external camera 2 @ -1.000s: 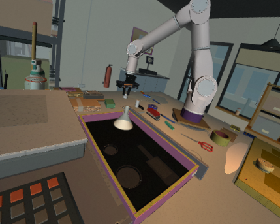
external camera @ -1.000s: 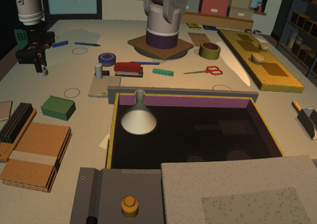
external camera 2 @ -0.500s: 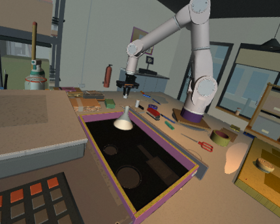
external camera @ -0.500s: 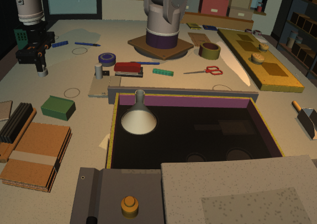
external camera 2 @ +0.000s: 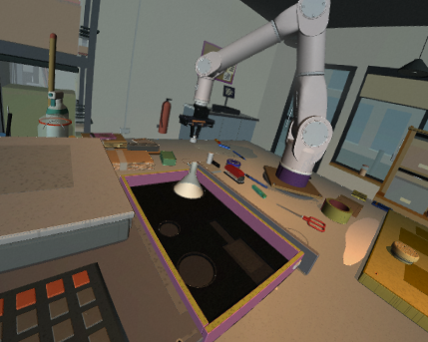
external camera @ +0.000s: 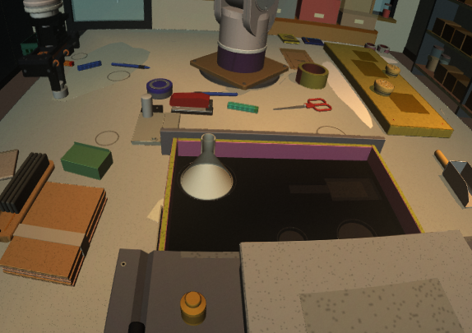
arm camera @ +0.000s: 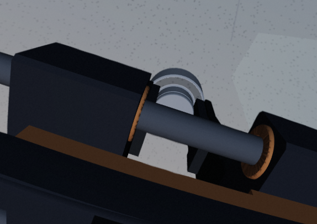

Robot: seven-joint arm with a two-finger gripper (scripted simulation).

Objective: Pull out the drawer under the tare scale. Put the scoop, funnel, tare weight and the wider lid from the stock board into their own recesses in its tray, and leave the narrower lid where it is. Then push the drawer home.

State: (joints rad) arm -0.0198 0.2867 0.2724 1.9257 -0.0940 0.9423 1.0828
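Note:
The pulled-out drawer lies in front of the scale, its dark tray holding the pale funnel in the recess at its far left corner. Two round recesses and a scoop-shaped one sit open. The scoop lies on the table to the right of the drawer. Two cork-topped lids sit on the yellow stock board at the far right. At the table's far left my gripper stands over a small grey cylinder, the tare weight, and is closed around it.
Behind the drawer lie a red stapler, a green block, scissors, tape rolls and the robot base. A green box and cardboard stacks sit left. The scale fills the near edge.

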